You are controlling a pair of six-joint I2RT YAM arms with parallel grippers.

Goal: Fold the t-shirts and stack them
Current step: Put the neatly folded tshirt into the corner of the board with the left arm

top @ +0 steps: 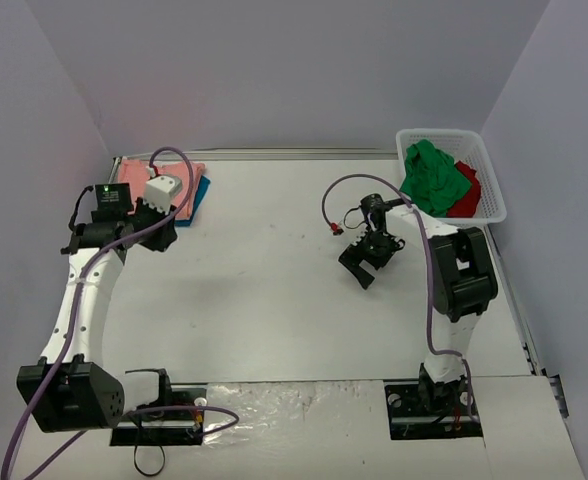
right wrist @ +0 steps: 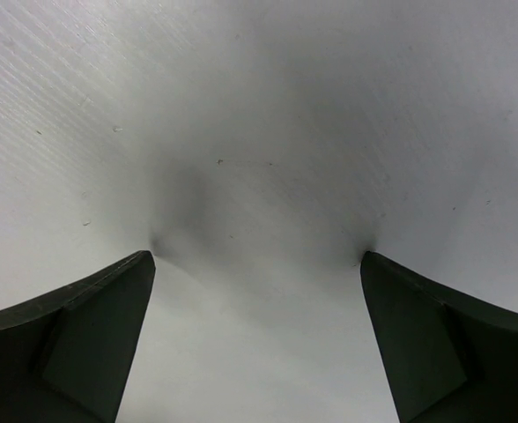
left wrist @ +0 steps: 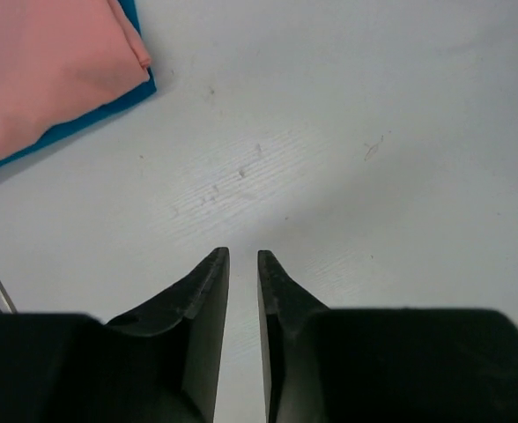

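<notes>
Fig. legend, stack first, then outward

**Folded stack, far-left corner of the table** [top: 274, 300]: the salmon-pink t-shirt [top: 134, 178] lies flat on top of the teal-blue t-shirt [top: 200, 198]. You see the teal only as a thin border along the pink one's edge. Pink cloth is smooth, w/ a doubled fold showing at one corner in the left wrist view.

**Unfolded shirts, far-right corner:** the green t-shirt [top: 432, 180] is heaped & crumpled in the white mesh basket [top: 444, 133], bulging over its left rim. The red t-shirt [top: 466, 195] is bunched beside it in the same basket, partly under the green.

**Left arm:** elbow bent, forearm reaching toward the far-left corner, wrist over the near edge of the stack. Note the left gripper [left wrist: 243, 256]: it points at bare table just beside the stack's corner and is clear of the cloth. Its fingers are parted by a narrow slit only, nothing btwn them. The tips are well above the table.

**Right arm:** upper link raised, forearm folded back toward table centre, wrist pitched down. The right gripper [right wrist: 257, 257] has its fingers spread wide & empty over bare table, a shadow pooled beneath, tips at or v. close to the surface. It is near the basket but not touching it or the shirts
</notes>
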